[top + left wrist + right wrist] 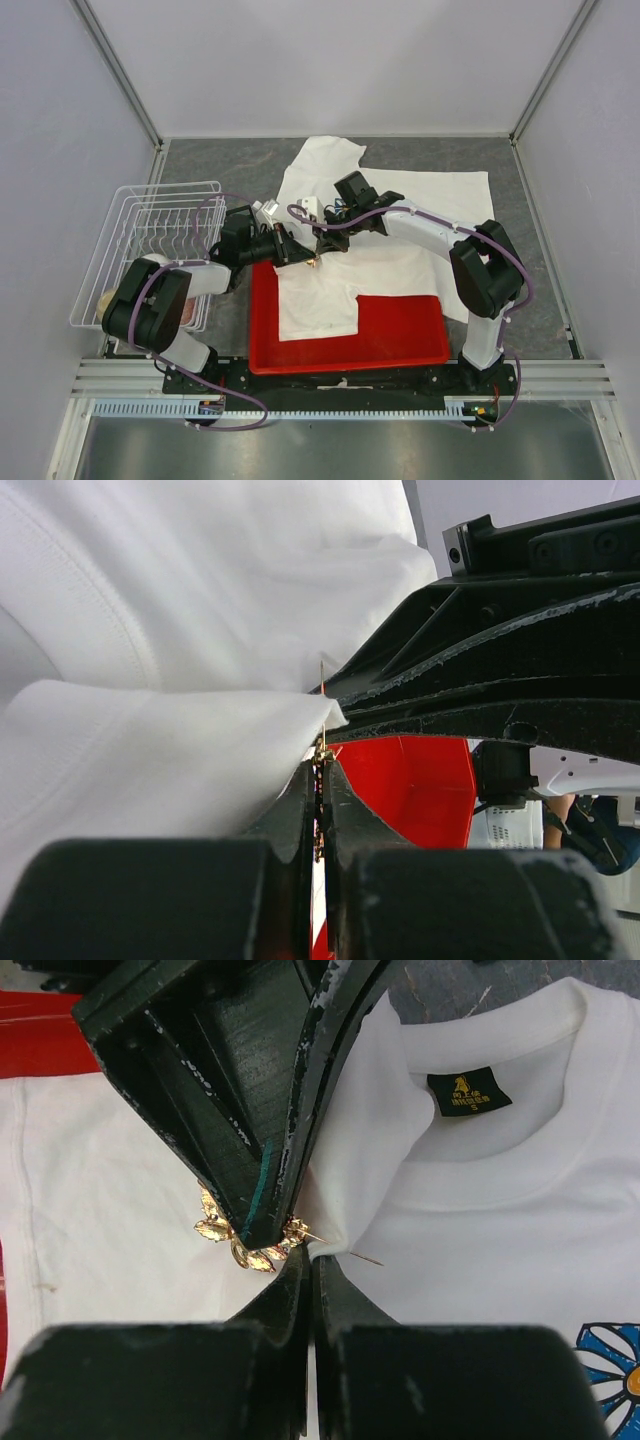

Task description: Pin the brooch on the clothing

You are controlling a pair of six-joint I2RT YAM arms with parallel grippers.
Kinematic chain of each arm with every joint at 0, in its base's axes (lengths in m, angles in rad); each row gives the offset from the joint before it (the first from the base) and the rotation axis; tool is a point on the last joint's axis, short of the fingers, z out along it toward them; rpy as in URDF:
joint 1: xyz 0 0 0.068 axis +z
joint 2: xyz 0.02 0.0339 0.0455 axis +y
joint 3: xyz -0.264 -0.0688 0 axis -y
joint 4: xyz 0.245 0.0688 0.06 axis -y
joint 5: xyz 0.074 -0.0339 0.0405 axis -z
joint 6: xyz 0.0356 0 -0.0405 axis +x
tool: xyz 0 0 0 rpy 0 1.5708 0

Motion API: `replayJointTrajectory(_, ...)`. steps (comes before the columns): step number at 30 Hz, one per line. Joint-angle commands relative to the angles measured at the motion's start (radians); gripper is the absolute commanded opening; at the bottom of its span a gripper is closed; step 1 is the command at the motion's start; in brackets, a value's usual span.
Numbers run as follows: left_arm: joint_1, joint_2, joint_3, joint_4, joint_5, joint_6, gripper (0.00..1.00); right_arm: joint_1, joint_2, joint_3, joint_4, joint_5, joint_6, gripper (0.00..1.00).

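The clothing [420, 205], a white T-shirt [480, 1190], lies spread over the table and the red tray [400, 335]. My left gripper [321, 765] is shut on the brooch [322, 752], a small gold leafy ornament [240, 1245]. My right gripper [313, 1255] is shut on a pinched-up fold of the shirt just below the collar. The brooch's thin pin runs through that fold, and its tip [370, 1258] sticks out on the far side. From above, both grippers meet tip to tip [315, 258] over the shirt. The blue daisy print [610, 1370] shows partly under my right gripper.
A white wire rack [150, 240] stands at the left edge of the table. The red tray's wall [430, 780] sits right behind the left fingers. A dark neck label [469, 1090] is sewn inside the collar. Grey walls close in the table on three sides.
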Motion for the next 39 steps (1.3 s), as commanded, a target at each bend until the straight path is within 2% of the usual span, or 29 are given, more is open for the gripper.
replayJointTrajectory(1,-0.014,-0.027,0.035,0.094,-0.022,0.023,0.02,0.021,-0.021,-0.002,-0.001,-0.105,0.038,0.0)
replayJointTrajectory(14,-0.014,0.011,0.092,0.006,-0.033,0.04,0.02,0.039,-0.065,-0.042,-0.074,-0.13,-0.178,0.0)
replayJointTrajectory(20,-0.013,0.004,0.09,-0.053,-0.049,0.035,0.02,0.041,-0.071,-0.04,-0.08,-0.12,-0.223,0.0)
replayJointTrajectory(26,-0.013,0.007,0.09,-0.046,-0.059,0.029,0.02,0.054,-0.09,-0.058,-0.094,-0.107,-0.279,0.0)
replayJointTrajectory(30,-0.013,0.013,0.106,-0.053,-0.049,0.032,0.02,0.06,-0.1,-0.072,-0.084,-0.084,-0.295,0.01)
replayJointTrajectory(39,-0.013,0.019,0.126,-0.136,-0.034,0.024,0.02,0.06,-0.151,-0.14,0.082,-0.011,-0.198,0.0)
